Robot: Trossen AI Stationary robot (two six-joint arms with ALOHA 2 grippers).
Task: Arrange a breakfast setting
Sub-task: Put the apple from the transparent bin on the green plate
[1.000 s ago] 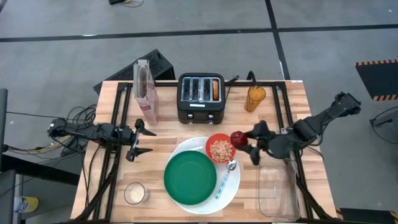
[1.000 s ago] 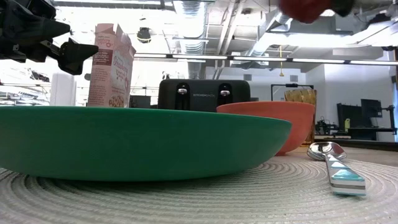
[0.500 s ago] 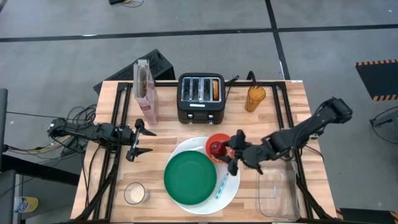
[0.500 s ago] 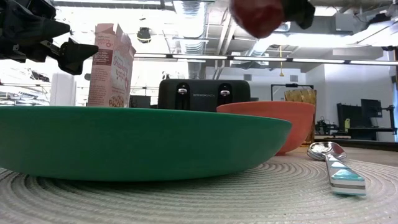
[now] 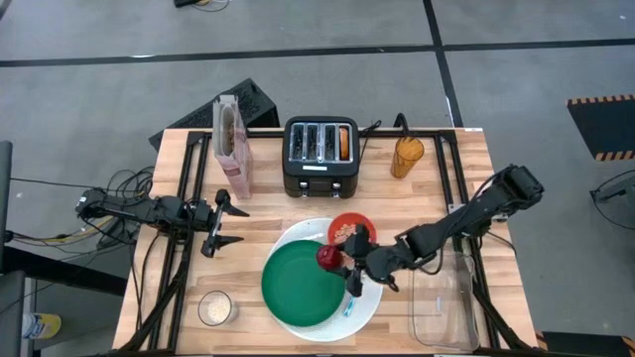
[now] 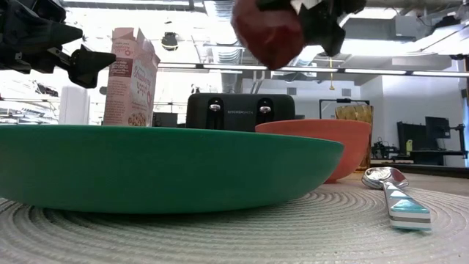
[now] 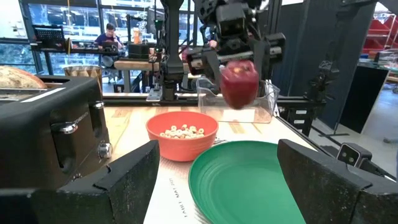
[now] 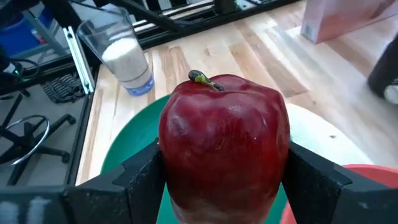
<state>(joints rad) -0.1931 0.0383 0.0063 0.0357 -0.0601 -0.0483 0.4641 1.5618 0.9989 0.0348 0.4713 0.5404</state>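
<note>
My right gripper (image 5: pixel 337 260) is shut on a red apple (image 5: pixel 326 256) above the right part of the green plate (image 5: pixel 298 286). The green plate lies on the large white plate (image 5: pixel 374 297). The red bowl (image 5: pixel 344 227) with cereal stands on the white plate's far side. The teal-handled spoon (image 6: pixel 399 199) lies on the white plate's right side, mostly hidden under my right arm in the high view. The bagel (image 5: pixel 343 142) sticks up from the toaster's right slot. My left gripper (image 5: pixel 234 226) is open and empty at the table's left. My right gripper pinches the apple's two opposite sides (image 8: pixel 171 155) between its two fingers (image 8: pixel 134 183). The fingers lie about level and come from the table's right. The apple (image 7: pixel 239 84) is upright, stem up, lifted clear above the green plate.
A black toaster (image 5: pixel 320 157) stands at the back middle, a cereal box (image 5: pixel 233 147) at the back left, a glass (image 5: pixel 407 156) at the back right. A glass of white powder (image 5: pixel 215 307) stands at the front left. A clear tub (image 5: pixel 442 302) lies at the front right.
My right gripper has carried the apple toward the table's left and a little toward its near edge, from right of the red bowl, across the bowl, to above the green plate. The apple has stayed lifted and upright.
</note>
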